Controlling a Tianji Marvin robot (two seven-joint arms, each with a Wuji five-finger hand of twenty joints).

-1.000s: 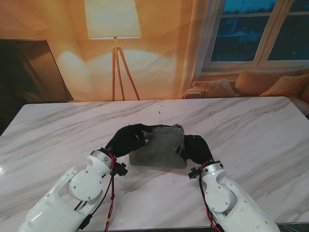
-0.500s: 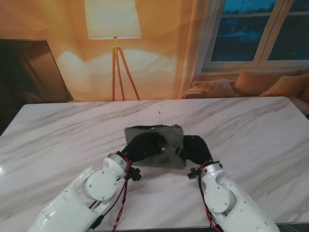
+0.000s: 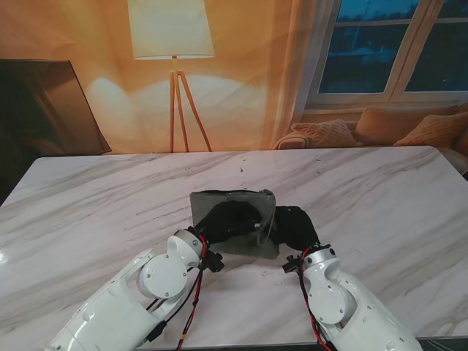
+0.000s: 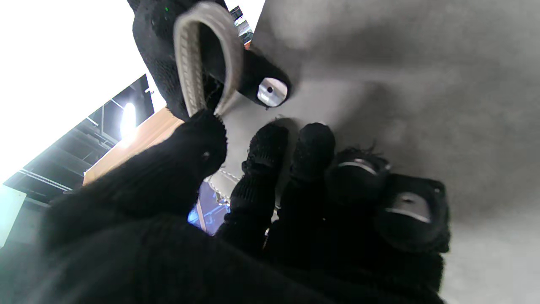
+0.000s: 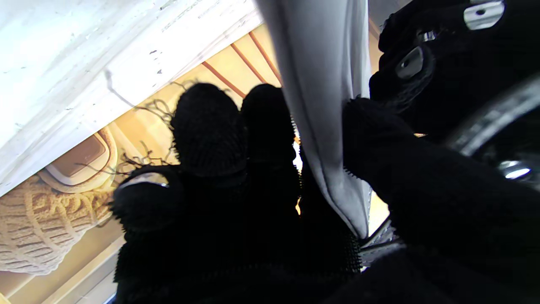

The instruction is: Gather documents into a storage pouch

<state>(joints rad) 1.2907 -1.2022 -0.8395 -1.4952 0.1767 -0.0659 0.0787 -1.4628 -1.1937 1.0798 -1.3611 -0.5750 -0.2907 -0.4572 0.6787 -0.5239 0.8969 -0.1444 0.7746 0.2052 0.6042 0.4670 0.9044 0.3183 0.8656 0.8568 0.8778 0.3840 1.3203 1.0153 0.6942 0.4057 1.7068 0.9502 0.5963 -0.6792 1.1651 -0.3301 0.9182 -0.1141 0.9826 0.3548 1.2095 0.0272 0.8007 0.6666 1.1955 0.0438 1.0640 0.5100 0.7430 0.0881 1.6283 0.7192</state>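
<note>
While the grey felt pouch (image 3: 232,221) is held upright above the marble tabletop (image 3: 380,197), both gloved hands are on it. The left robot hand (image 3: 232,219) is held up against the middle of the pouch, fingers (image 4: 310,145) loosely spread and pressed against the fabric, gripping nothing. Just to its right, the right robot hand (image 3: 295,225) sits at the pouch's right edge. Its wrist view shows a fold of pale grey material (image 5: 327,105) pinched between the thumb (image 5: 379,139) and the other fingers (image 5: 265,122). From the left wrist view, a light stitched loop (image 4: 206,55) curls beside the right hand's fingertip, next to the left thumb (image 4: 198,139). No documents can be made out.
</note>
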